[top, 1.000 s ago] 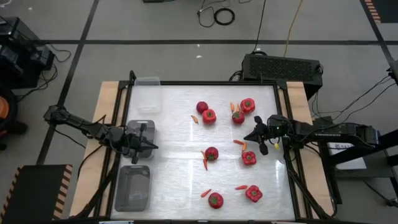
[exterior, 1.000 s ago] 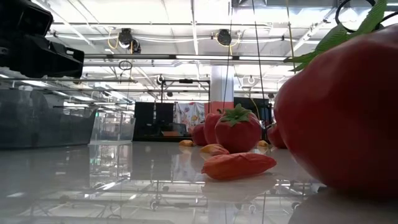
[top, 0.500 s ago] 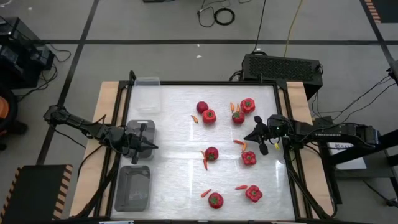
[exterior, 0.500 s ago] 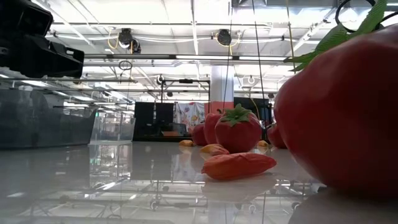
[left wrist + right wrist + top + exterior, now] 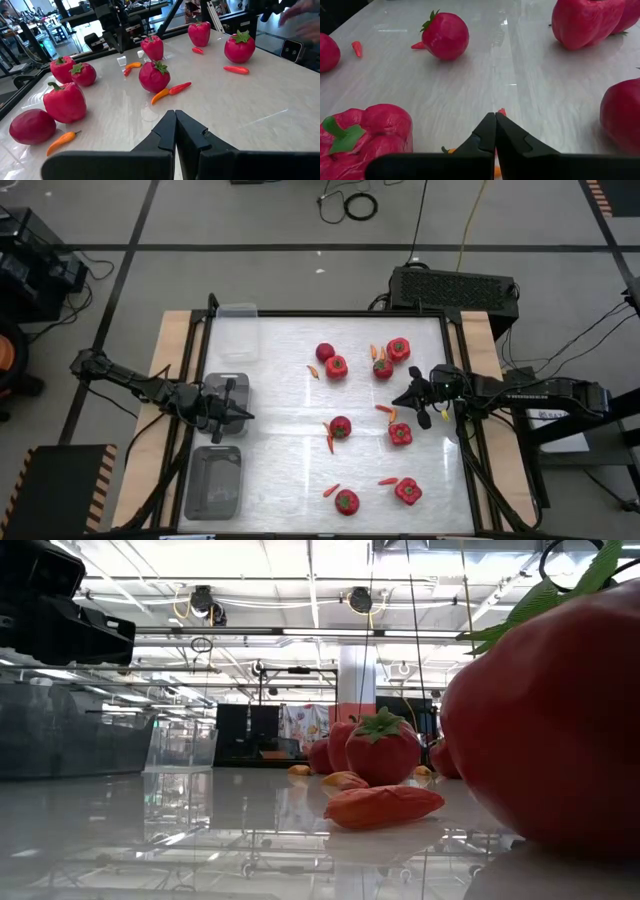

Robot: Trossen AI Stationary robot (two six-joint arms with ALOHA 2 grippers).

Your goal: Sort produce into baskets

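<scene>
Produce lies scattered on the bench, baskets empty at its left edge. Left gripper and right gripper: fingers together, holding nothing. Bell peppers look glossy, slippery: grip across the body. Chili peppers look tiny, light: pinch mid-length.

Low view: a big tomato fills my right side, cut off by the edge, hiding whatever sits behind it. Right wrist view: a chili mostly hidden behind my closed fingers; two peppers clipped at the edges. Left wrist view: blurred hand at the far corner. High view: chilies small but countable.
</scene>
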